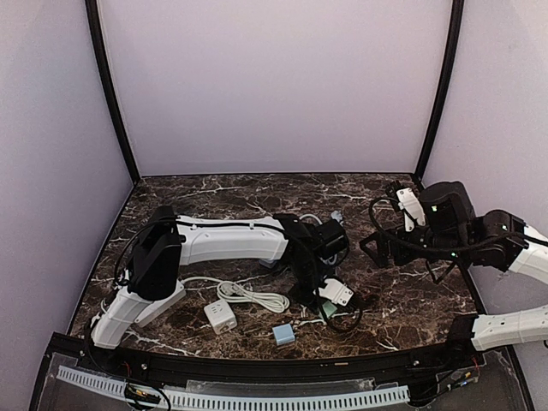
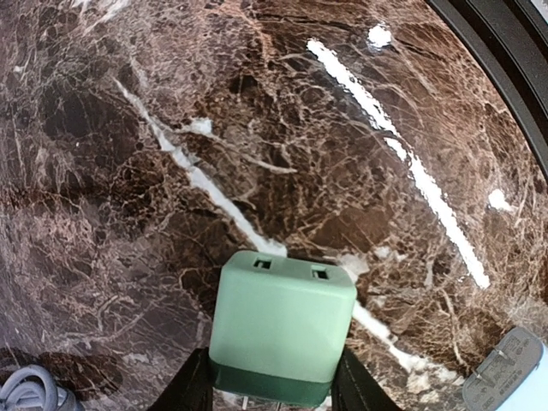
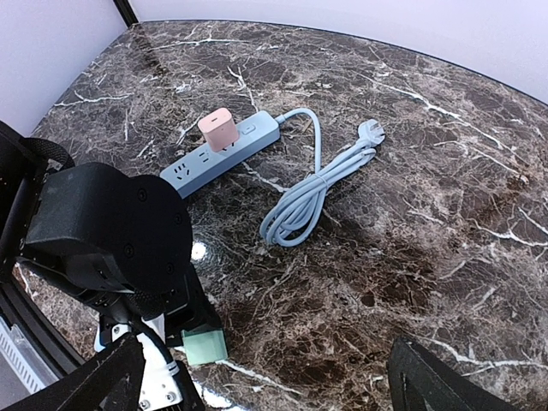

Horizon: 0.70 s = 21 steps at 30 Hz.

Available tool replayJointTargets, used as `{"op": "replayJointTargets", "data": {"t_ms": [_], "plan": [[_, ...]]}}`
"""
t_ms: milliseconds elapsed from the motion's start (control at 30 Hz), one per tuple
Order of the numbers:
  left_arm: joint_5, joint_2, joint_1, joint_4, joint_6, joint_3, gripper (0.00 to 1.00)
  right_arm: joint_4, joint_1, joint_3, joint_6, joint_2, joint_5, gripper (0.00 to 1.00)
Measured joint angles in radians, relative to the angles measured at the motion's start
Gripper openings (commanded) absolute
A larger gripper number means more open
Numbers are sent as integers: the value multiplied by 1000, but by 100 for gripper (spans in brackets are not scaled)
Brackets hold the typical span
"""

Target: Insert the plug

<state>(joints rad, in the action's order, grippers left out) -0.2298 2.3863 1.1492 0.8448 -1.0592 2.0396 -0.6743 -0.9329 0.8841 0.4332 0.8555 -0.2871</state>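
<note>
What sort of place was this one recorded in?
Likely a purpose-built robot test booth, not a home: plain pale walls on black frame poles enclose a marble-patterned tabletop holding a power strip and a green plug.

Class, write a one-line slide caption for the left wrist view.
Green plug between the fingers of the left gripper, over the dark marble table; blue adapter at lower right.

Mint-green plug (image 2: 282, 334), pink charger (image 3: 220, 128), grey-blue power strip (image 3: 193, 167), dark brown white-veined marble table (image 2: 257, 128).
</note>
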Motion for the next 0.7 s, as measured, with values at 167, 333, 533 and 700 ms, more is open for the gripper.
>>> {"op": "replayJointTargets", "data": {"t_ms": [167,333,533,700], "plan": [[7,0,0,-7,29,0,33,0,0,0,6,2,0,99],[28,-1,1,-29,92,-6,18,0,0,0,10,10,2,99],[62,-15,5,-69,169,-33,1,-1,0,0,15,21,2,98],[97,-29,6,-107,243,-61,1,-2,0,2,15,47,-1,99]]}}
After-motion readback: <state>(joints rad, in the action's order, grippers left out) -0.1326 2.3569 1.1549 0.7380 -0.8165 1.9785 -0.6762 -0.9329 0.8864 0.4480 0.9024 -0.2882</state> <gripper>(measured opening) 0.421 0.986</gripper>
